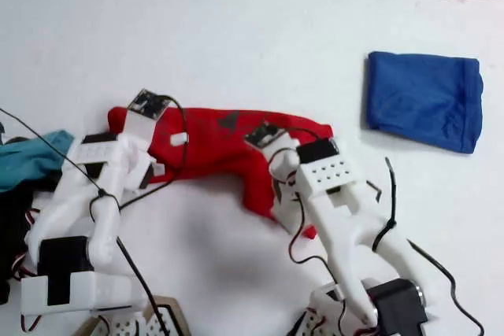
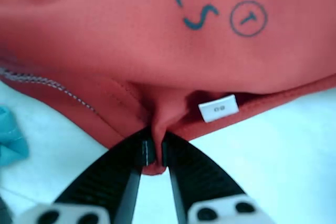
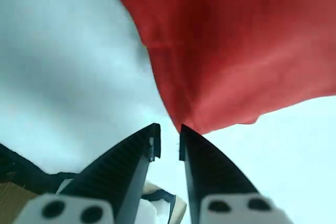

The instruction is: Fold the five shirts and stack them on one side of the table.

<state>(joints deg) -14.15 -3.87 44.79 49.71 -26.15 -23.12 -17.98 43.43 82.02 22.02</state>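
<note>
One white table [image 1: 236,45] holds red shirt [image 1: 213,143], left jaws pinching it, right jaws ajar.

White bench [image 1: 236,45], plain top. 1 red shirt [image 1: 213,143] lying rumpled mid-bench, stretched sideways, 1 part trailing toward near edge. 1 blue shirt [image 1: 425,100] folded into neat rectangle on right side, well apart from red shirt. 1 teal shirt [image 1: 31,159] bunched at left edge, near red shirt's end. Dark cloth [image 1: 12,218] just beside teal shirt, nearer front.
</note>
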